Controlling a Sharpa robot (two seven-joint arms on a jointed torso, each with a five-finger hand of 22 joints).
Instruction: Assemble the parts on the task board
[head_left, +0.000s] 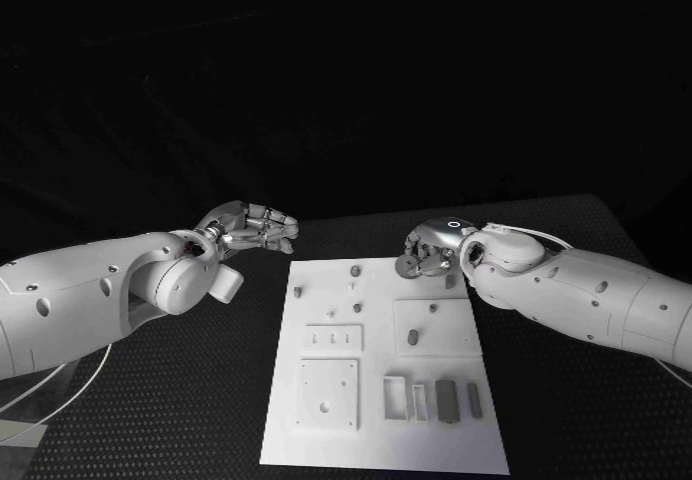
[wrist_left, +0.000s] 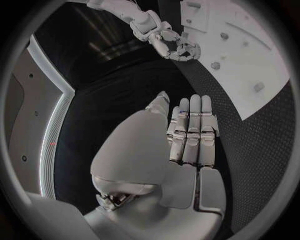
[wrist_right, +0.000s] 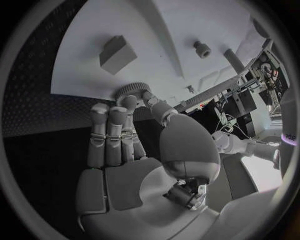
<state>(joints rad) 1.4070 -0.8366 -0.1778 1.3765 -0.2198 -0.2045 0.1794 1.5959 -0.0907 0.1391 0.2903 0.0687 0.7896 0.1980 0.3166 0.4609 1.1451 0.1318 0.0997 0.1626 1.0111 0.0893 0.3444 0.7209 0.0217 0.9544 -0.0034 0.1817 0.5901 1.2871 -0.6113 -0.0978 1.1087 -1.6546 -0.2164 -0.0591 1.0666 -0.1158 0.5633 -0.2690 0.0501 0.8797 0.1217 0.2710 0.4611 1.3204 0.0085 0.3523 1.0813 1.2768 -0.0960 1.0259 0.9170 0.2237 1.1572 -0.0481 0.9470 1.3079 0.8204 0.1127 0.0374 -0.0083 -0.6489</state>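
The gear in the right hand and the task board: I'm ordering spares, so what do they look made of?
Gear: grey, matte, finely toothed rim; probably plastic, possibly metal. Task board: white, smooth, matte plate with moulded recesses, likely plastic.

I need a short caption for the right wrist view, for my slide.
Right hand pinches a small gear at the edge of the white task board.

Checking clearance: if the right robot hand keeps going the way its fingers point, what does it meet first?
Probably the task board: the right robot hand, pinching a small gear, points at its near edge. Depth is unclear.
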